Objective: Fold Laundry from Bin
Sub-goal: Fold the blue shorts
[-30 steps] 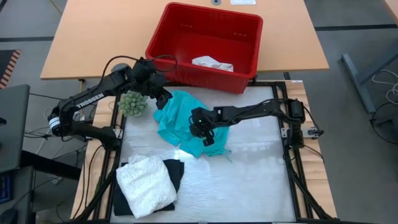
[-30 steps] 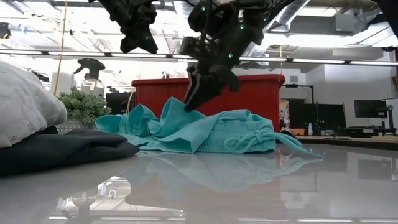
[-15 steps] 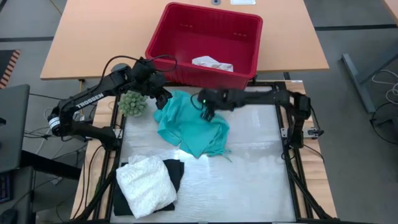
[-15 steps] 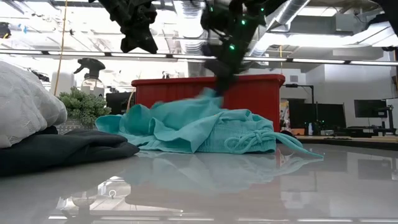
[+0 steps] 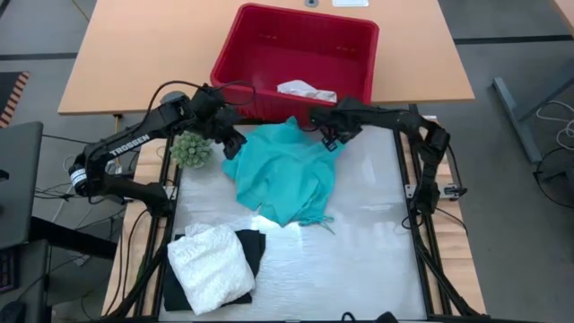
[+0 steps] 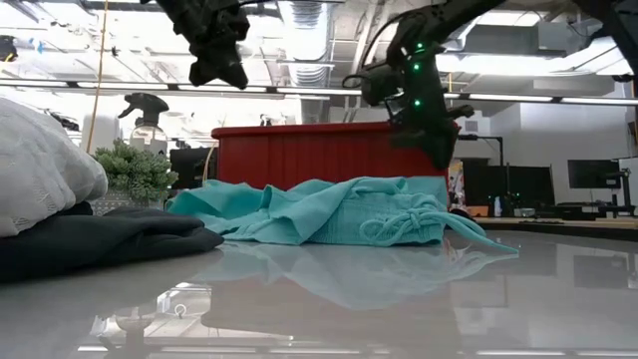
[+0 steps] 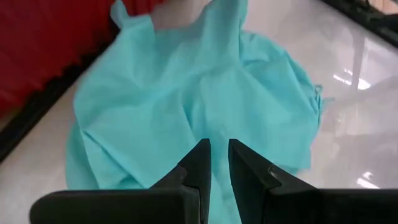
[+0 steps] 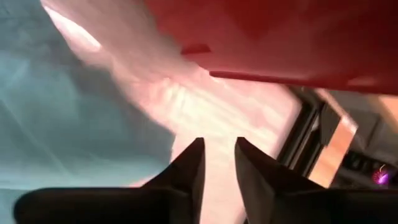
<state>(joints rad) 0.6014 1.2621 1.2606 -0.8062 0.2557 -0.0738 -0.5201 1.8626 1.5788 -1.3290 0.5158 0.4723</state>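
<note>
Laundry is in three places: a teal garment (image 5: 281, 172) lies spread and wrinkled on the white table (image 5: 377, 260), near the far edge and just in front of the red bin (image 5: 269, 67); a white lacy piece (image 5: 212, 266) rests on a black garment (image 5: 251, 251) at the near left corner; one more white piece (image 5: 307, 91) lies inside the bin, against its near wall. Most of the black garment is hidden under the white one, and in the low view both are cut off by the picture's edge. The right gripper (image 5: 330, 140) is at the far right side of the teal garment, close to the bin's near wall. In its wrist view the two fingers (image 8: 186, 163) stand a small way apart with nothing between them, and the cloth shows only to one side; I cannot tell if a fingertip touches it. The left gripper (image 5: 235, 144) hangs above the far left edge of the teal garment, beside a small green plant (image 5: 189, 149); its fingers (image 7: 198, 163) are almost together, a narrow slit between them, holding nothing.
</note>
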